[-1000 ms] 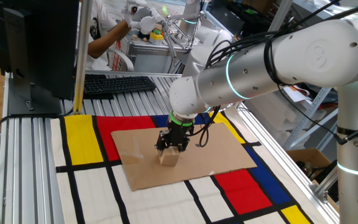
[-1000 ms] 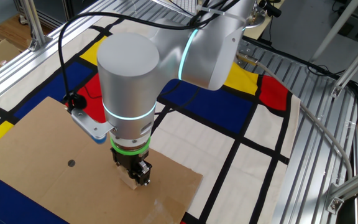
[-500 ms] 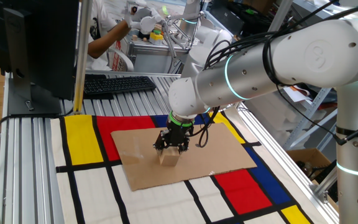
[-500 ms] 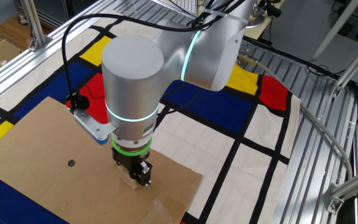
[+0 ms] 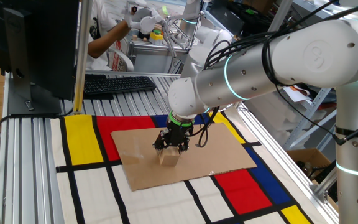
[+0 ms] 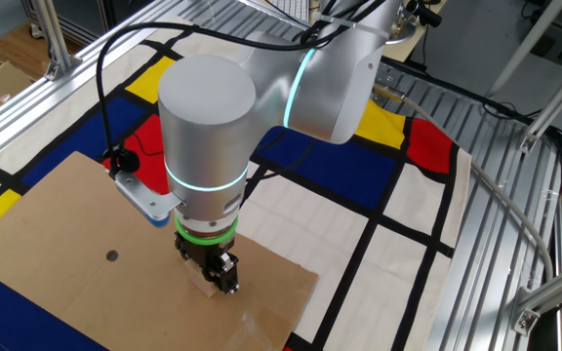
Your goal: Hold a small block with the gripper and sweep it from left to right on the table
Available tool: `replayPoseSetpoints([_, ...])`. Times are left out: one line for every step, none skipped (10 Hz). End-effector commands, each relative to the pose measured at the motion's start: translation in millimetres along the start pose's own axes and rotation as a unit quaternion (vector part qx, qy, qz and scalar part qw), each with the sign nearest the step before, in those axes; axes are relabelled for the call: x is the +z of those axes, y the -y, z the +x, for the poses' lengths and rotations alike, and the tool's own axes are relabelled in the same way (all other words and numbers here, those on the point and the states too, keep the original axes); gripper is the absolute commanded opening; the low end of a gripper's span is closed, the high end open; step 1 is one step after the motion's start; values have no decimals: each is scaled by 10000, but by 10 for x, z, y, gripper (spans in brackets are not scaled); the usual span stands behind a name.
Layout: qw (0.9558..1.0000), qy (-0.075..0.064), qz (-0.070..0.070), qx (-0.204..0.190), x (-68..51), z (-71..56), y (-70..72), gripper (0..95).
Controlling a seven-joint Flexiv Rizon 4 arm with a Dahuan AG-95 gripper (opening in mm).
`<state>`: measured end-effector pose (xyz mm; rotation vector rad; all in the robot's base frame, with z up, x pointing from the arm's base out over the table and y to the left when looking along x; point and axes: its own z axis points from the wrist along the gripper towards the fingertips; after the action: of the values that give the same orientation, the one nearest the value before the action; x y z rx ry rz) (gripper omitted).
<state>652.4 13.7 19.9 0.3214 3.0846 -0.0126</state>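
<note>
The small block (image 5: 168,158) is a light tan wooden cube resting on the brown cardboard sheet (image 5: 216,152). My black gripper (image 5: 169,150) with its green ring points straight down and is opening around the block's top. In the other fixed view the gripper (image 6: 210,279) covers most of the block (image 6: 202,285), near the cardboard's (image 6: 57,224) right edge. The table (image 5: 23,155) is a slatted aluminium frame under a red, yellow, blue and white mat (image 5: 82,140).
A black keyboard (image 5: 117,84) and a dark monitor (image 5: 36,43) stand at the back left. A person (image 5: 114,31) works behind the table. My thick white arm (image 6: 291,78) hangs over the mat. A black cable (image 6: 110,107) loops to a blue connector (image 6: 144,200).
My gripper and the block have stayed in place on the cardboard; nothing else has moved.
</note>
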Motion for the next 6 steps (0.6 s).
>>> replayPoseSetpoints([10000,0,-15,-9,-31,14,16,760])
replayPoseSetpoints([10000,10,-33,4,-59,26,27,760])
replayPoseSetpoints([10000,4,-37,7,-89,34,35,760])
replayPoseSetpoints([10000,-2,-29,22,-143,53,31,760])
replayPoseSetpoints([10000,-9,-36,40,-176,61,39,760])
replayPoseSetpoints([9999,-15,-97,58,-231,65,53,760])
